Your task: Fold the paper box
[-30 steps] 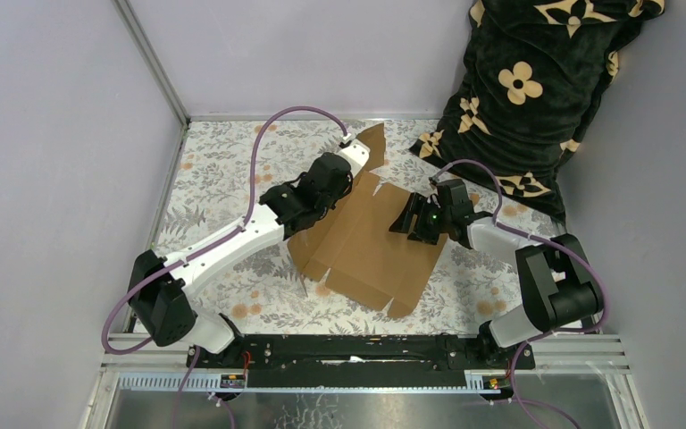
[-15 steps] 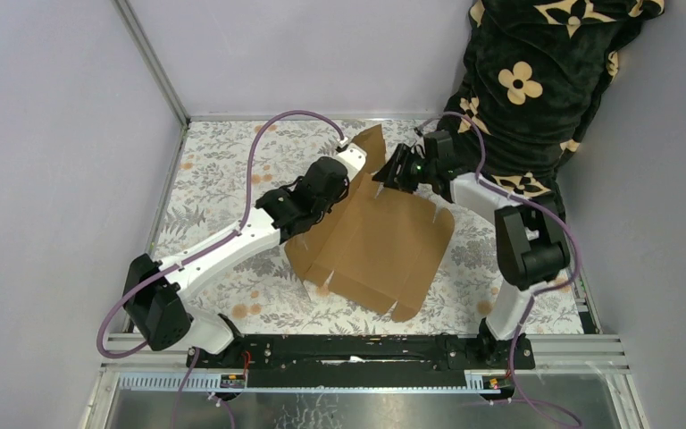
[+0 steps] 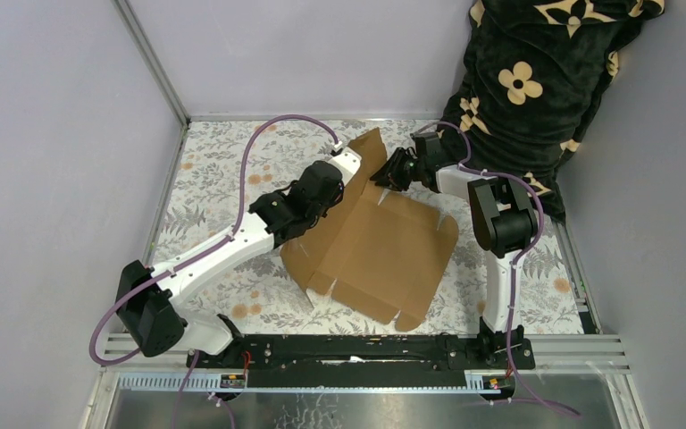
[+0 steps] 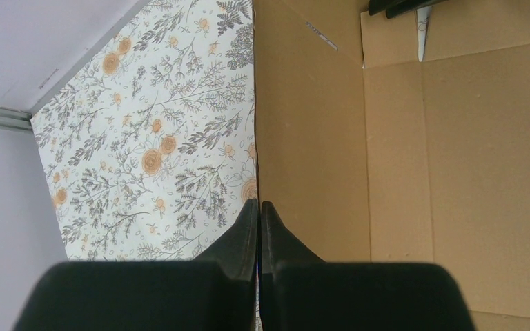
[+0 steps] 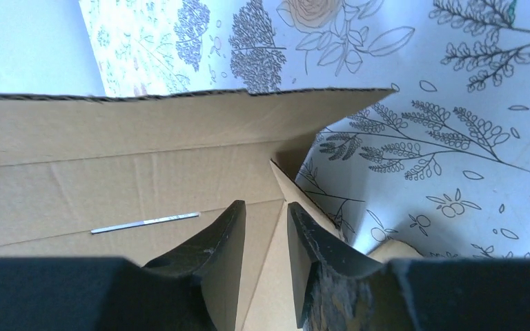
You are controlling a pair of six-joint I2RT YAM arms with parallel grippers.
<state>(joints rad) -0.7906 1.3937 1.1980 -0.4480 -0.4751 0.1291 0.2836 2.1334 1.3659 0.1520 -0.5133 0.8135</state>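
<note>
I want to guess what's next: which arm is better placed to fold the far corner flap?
Probably the right. The right gripper sits at the far corner of the paper box, jaws slightly apart by its edge. The left gripper is shut on the side edge, holding it.

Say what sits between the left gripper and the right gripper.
Top view: a raised flap of the plain brown corrugated cardboard box stands between the left gripper and the right gripper.

Plain brown die-cut paper box, mostly flat on floral table, far flap tilted up.
</note>
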